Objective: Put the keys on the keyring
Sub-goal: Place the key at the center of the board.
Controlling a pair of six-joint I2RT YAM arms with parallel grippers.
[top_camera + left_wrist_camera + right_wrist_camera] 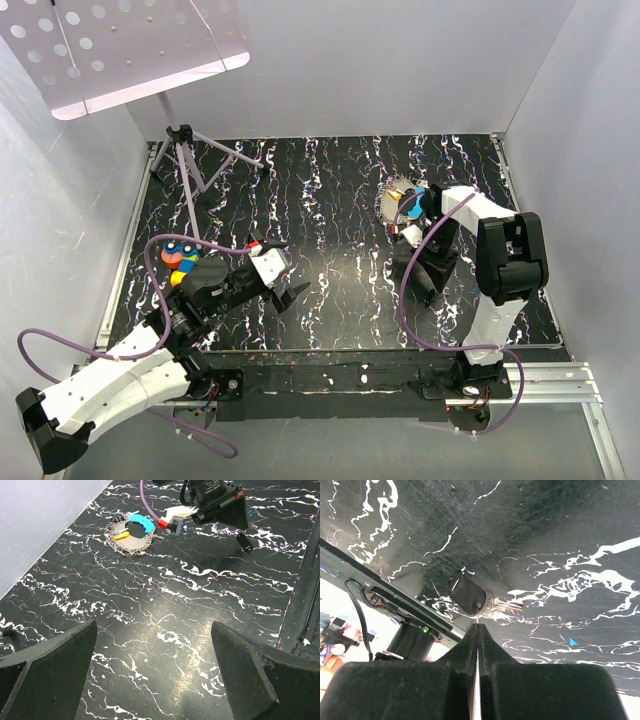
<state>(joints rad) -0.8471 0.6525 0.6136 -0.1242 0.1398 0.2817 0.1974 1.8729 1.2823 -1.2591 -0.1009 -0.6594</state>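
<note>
My right gripper (477,628) is shut on a thin pale wire, the keyring (477,616). The wire passes through the hole of a black-headed key (467,596) with a silver blade, and the key hangs just above the table. The key shows dangling under that gripper in the left wrist view (244,542). Teal-blue (140,522) and yellow (121,535) keys lie on a silvery chain-edged disc (131,544), just right of centre in the top view (402,200). My left gripper (152,626) is open and empty over bare table at the near left (288,272).
A small tripod (181,150) stands at the back left under a perforated white panel (120,45). A cluster of red, blue and orange pieces (179,258) lies by the left arm. White walls enclose the black marbled table (330,200). A purple cable (405,300) loops from the right arm.
</note>
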